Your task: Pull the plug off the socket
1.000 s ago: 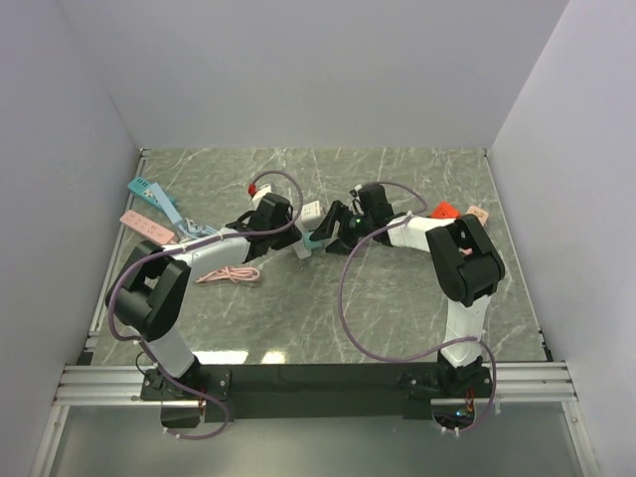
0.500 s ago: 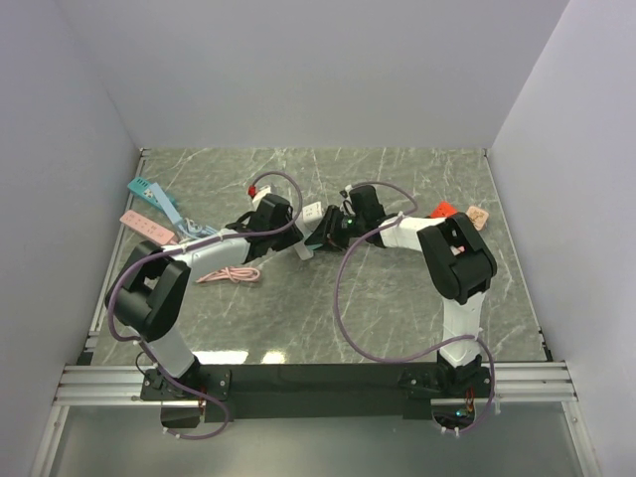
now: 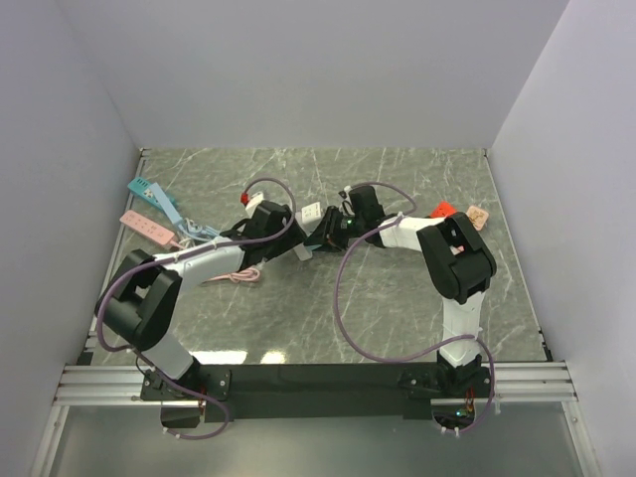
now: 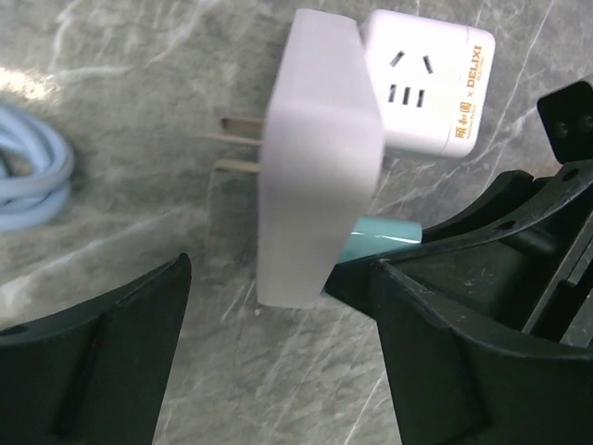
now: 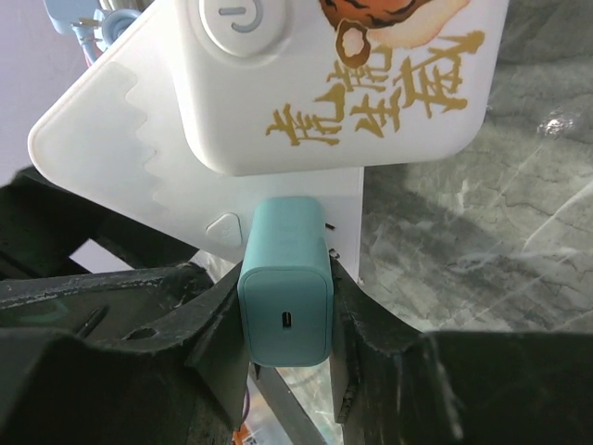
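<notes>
A teal plug is stuck into a flat white socket adapter. My right gripper is shut on the plug, one finger on each side of it. In the left wrist view the socket stands on edge with its two prongs pointing left and the plug on its right side. My left gripper is open, and the socket's near end sits just between its tips, with a gap on the left side. In the top view both grippers meet at mid-table, the left and the right.
A white cube socket lies just beyond the adapter. A light-blue cable lies to the left. On the left of the table are a blue power strip, a pink power strip and a pink cable. A red item lies at right.
My right gripper has moved left and closed on the teal plug. My left arm has shifted a little, its gripper staying by the socket.
</notes>
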`<action>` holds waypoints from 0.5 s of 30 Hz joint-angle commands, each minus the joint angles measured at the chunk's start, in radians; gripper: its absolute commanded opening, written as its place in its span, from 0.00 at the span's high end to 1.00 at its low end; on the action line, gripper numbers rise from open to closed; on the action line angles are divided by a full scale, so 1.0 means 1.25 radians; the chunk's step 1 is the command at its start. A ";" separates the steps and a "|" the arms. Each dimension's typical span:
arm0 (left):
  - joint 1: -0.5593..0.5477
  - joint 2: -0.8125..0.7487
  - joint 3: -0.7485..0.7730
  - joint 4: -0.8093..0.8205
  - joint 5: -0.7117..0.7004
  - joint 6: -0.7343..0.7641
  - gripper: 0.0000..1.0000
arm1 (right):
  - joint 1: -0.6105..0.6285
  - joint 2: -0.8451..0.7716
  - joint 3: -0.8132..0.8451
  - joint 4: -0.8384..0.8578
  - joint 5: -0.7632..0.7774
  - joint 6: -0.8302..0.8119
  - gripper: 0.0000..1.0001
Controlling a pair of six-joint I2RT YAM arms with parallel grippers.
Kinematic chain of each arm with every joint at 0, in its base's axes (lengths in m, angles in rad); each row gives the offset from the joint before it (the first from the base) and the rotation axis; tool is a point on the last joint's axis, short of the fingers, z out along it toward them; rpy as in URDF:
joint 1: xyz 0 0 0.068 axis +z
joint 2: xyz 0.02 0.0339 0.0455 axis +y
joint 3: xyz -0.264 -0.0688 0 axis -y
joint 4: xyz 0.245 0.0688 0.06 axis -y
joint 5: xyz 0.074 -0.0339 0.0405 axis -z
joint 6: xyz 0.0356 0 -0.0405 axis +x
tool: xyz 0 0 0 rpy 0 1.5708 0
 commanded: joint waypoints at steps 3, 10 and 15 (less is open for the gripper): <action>-0.005 -0.038 -0.031 0.070 -0.036 -0.027 0.15 | 0.006 -0.009 0.028 0.025 -0.033 0.029 1.00; -0.008 0.005 -0.009 0.137 -0.020 -0.008 0.31 | 0.005 -0.004 0.039 0.032 -0.069 0.056 1.00; -0.024 0.052 0.040 0.123 -0.019 0.005 0.51 | 0.006 -0.002 0.030 0.061 -0.097 0.082 1.00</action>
